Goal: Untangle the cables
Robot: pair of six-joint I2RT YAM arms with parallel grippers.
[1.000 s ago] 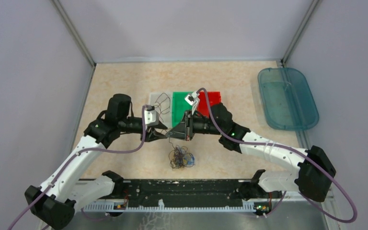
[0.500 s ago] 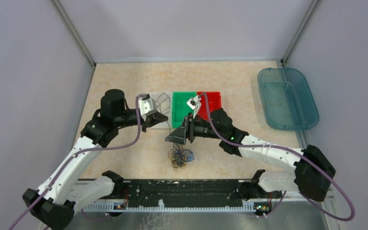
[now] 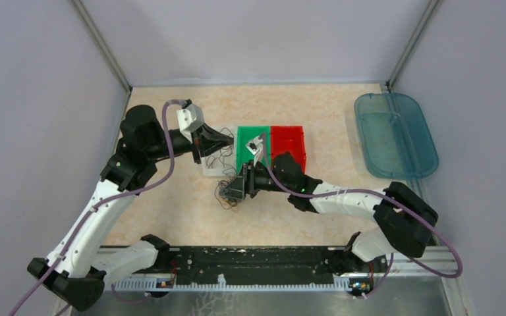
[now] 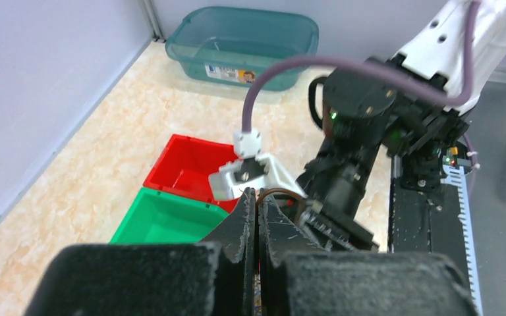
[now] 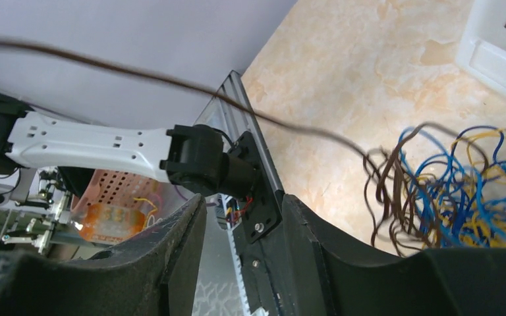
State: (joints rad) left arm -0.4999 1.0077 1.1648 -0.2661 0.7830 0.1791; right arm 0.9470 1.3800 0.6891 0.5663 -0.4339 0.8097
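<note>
Pulling brown strand (image 5: 138, 76) up and back in pinched left gripper (image 4: 257, 197). Dragged bundle (image 5: 461, 191) along, beside spread right gripper (image 5: 244, 217). Not freed yet.

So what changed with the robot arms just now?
The left tool shut on a brown cable and pulled it up and back. The right tool opened and dropped toward the cable bundle, which slid left. Green bin, red bin and teal tub stayed put.

Pale lilac walls (image 3: 257, 39), metal corner posts (image 3: 103, 43), beige marbled tabletop (image 3: 329, 112), soft even light
</note>
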